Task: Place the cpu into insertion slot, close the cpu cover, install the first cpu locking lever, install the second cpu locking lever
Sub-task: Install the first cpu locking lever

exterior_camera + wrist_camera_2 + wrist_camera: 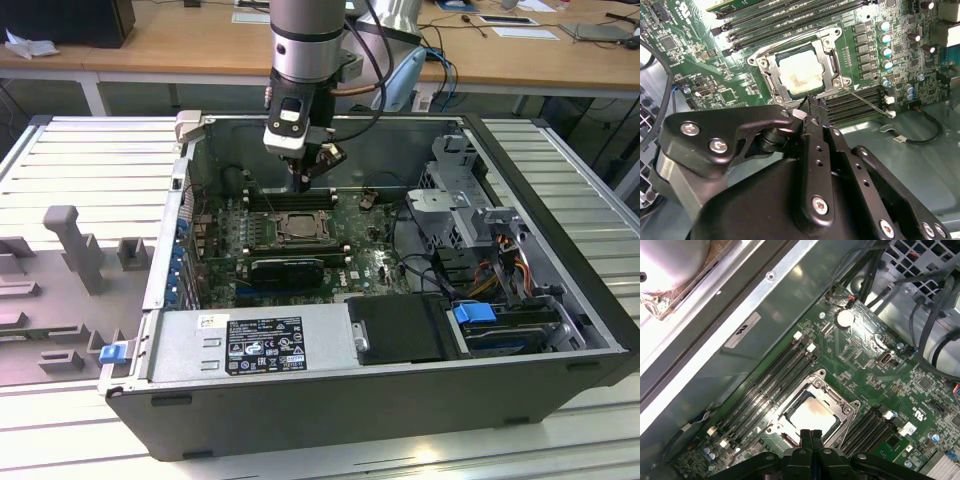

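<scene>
The cpu (800, 72) (810, 412), a pale silvery square, lies in the insertion slot (297, 228) on the green motherboard. The cpu cover (832, 60) (847, 410), a metal frame, lies flat around the chip. A thin locking lever (867, 102) runs out from the socket's corner along the memory slots. My gripper (305, 178) (811, 104) (810, 433) hangs just above the socket's edge, a little off the chip. Its black fingertips are pressed together and shut, and I see nothing between them.
Long black memory slots (790, 20) (770, 385) flank the socket on both sides. A black expansion card (288, 270), the power supply (250, 345), a drive cage (460, 200) and cables (500, 270) crowd the case. The case wall (740, 315) stands close behind.
</scene>
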